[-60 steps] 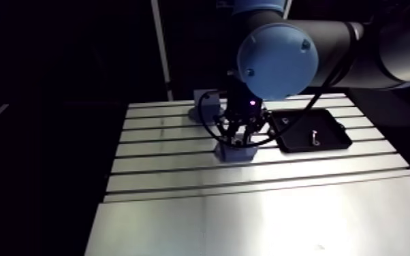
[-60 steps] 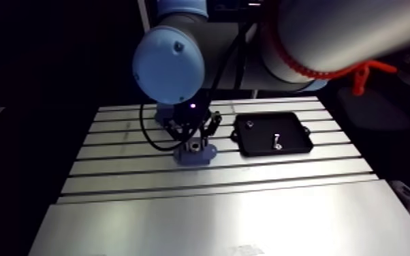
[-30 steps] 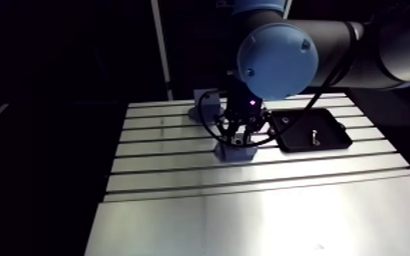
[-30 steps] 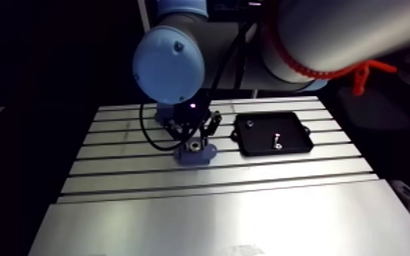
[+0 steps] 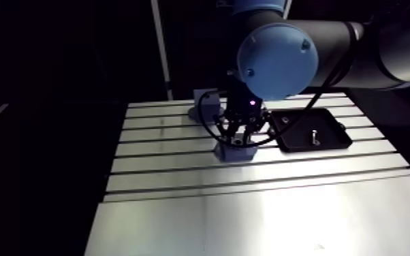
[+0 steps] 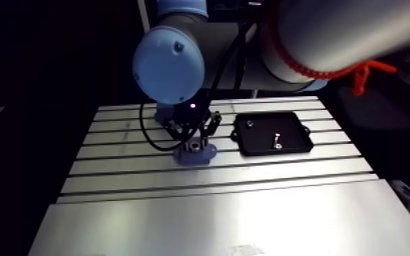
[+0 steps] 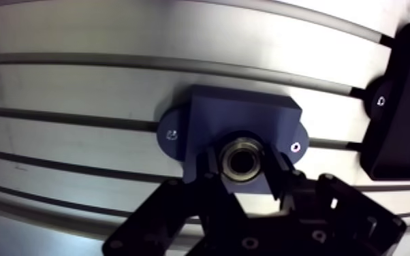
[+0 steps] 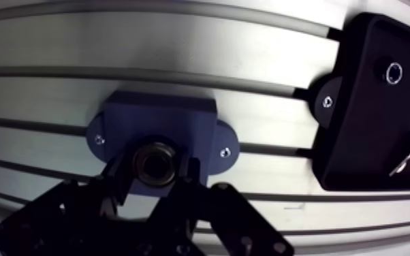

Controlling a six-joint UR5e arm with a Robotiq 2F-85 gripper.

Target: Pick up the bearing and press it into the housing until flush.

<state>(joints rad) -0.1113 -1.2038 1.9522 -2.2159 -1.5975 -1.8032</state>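
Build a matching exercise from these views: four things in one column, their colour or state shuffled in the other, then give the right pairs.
Column one
1 bearing
2 housing
3 tray
4 gripper

Column two
a black, holding small metal parts
b blue, with two side ears
c shut on a metal ring
d metal ring, gripped over the blue block

Pairs: 1-d, 2-b, 3-a, 4-c

Housing (image 7: 242,122): dull violet-blue, plain, two pale screw heads.
Bearing (image 7: 240,159): silver-grey ring, dark bore.
Counter (image 7: 78,88): brushed silver, striped with dark parallel slots.
Tray (image 8: 378,102): matte black.
Pin (image 8: 407,158): silver.
Jaws: black.
Joint cap (image 5: 277,61): light blue.
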